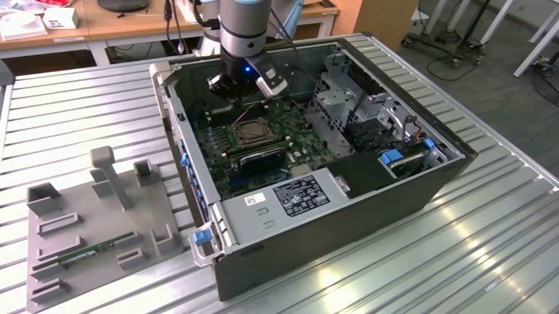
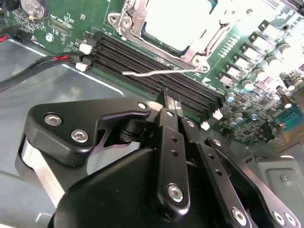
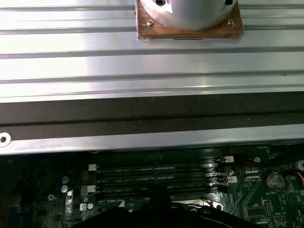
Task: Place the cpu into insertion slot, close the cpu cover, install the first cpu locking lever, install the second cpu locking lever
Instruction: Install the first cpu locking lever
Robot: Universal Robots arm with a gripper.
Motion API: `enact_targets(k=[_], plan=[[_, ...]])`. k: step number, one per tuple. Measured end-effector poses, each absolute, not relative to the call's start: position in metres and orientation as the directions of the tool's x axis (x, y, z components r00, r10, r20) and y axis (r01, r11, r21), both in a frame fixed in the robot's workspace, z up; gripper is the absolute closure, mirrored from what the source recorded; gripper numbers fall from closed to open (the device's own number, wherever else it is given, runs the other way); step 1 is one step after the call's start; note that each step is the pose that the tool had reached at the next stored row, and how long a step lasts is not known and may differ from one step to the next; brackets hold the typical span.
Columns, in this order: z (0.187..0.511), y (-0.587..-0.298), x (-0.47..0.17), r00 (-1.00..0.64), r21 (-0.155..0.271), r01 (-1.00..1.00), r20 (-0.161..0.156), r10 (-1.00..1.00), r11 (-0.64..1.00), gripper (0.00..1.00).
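Note:
The cpu [image 2: 180, 21] lies with its pale metal top up in the insertion slot [image 1: 249, 133] on the green board. The silvery cpu cover [image 2: 199, 50] lies flat around it as a frame. A thin locking lever [image 2: 152, 72] sticks out along the socket's edge, over the black memory slots [image 2: 137, 59]. My gripper [image 2: 173, 100] hovers just short of that lever, shut, with nothing between its two slim fingers [image 2: 168, 102]. In the exterior view the gripper [image 1: 234, 91] hangs inside the open computer case, just behind the socket.
The case walls [image 1: 166, 98] and the drive cage [image 1: 349, 104] hem in the board. A black block [image 1: 262, 160] and the power supply [image 1: 292, 195] lie in front of the socket. A grey fixture plate [image 1: 88, 222] sits at the exterior view's left. Red-black cables [image 2: 33, 71] run near the gripper.

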State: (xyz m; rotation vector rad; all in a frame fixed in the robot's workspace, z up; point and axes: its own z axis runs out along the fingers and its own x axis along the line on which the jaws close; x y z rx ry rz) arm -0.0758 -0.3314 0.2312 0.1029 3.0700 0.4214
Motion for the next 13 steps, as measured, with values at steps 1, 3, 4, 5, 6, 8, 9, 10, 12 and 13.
enact_targets(k=[1,3,4,5,6,8,9,10,12,13], plan=[[0.231,-0.331,-0.075,-0.997,0.27,0.06,-0.031,0.071,0.961,0.89],[0.23,-0.331,-0.072,-0.997,0.27,0.061,-0.03,0.071,0.961,0.89],[0.229,-0.331,-0.07,-0.997,0.27,0.061,-0.029,0.071,0.961,0.89],[0.229,-0.331,-0.069,-0.997,0.27,0.061,-0.029,0.071,0.961,0.89],[0.228,-0.331,-0.068,-0.997,0.27,0.061,-0.028,0.071,0.961,0.89],[0.228,-0.332,-0.066,-0.997,0.27,0.062,-0.026,0.071,0.961,0.89],[0.227,-0.332,-0.065,-0.997,0.27,0.062,-0.026,0.071,0.961,0.89],[0.227,-0.332,-0.065,-0.997,0.27,0.062,-0.025,0.071,0.961,0.89],[0.226,-0.332,-0.064,-0.997,0.27,0.062,-0.024,0.071,0.961,0.89],[0.226,-0.332,-0.064,-0.997,0.27,0.062,-0.024,0.071,0.961,0.89]])
